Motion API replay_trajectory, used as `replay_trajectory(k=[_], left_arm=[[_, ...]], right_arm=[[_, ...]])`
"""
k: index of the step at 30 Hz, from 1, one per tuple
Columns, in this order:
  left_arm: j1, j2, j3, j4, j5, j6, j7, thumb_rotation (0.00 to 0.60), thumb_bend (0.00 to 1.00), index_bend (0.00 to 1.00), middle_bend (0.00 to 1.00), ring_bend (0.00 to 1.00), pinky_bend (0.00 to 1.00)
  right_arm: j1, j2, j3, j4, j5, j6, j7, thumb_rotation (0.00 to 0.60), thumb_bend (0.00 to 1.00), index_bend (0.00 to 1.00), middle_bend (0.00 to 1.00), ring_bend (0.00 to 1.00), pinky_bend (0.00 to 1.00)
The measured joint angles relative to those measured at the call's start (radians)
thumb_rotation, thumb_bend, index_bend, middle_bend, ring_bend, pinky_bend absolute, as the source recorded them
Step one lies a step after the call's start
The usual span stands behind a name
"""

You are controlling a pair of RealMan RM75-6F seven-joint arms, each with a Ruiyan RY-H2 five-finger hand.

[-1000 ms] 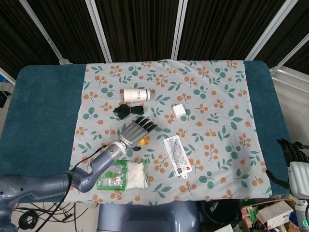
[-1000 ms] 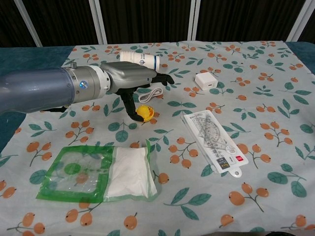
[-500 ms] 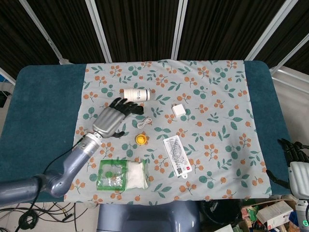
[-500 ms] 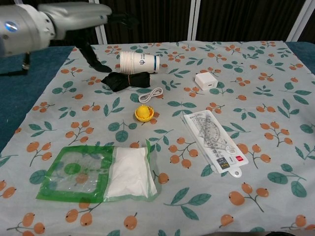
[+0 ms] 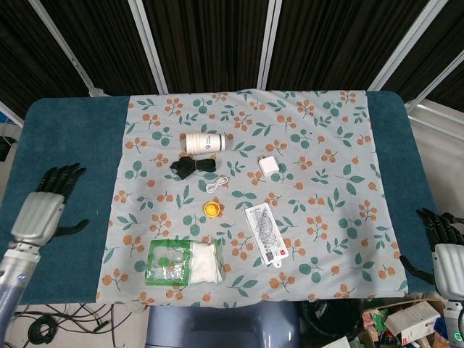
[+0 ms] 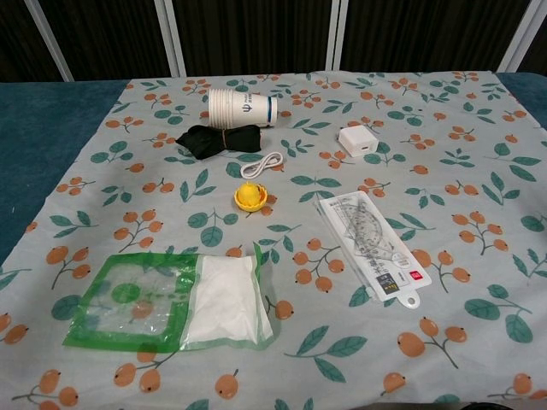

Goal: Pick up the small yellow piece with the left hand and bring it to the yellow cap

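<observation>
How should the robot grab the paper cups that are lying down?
Grip the stack of paper cups around its round middle, coming down from above with fingers on the far side and thumb on the near side. It lies on its side, so the curved wall faces up and its ends point sideways. The black bundle lies close in front, so keep the thumb high.

Your counter point(image 5: 69, 138): teal top, floral cloth point(image 5: 326, 181) spread over middle, carrying cup stack point(image 5: 204, 141), ruler pack point(image 5: 266, 233), green pouch point(image 5: 183, 263).

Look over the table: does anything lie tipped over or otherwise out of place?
The stack of paper cups lies on its side at the far end of the cloth, beside the black bundle. Nothing looks spilled or damaged.
</observation>
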Motion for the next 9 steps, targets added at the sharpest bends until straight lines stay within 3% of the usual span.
replay_trajectory(k=[9], left_arm=[[0.176,0.022,0.081,0.153,0.066,0.123,-0.239,0.600,0.16,0.00,0.01,0.00,0.00]], right_arm=[[-0.001,-0.004,-0.006,0.001,-0.023,0.012,-0.008,0.600,0.12,0.11,0.08,0.11,0.19]])
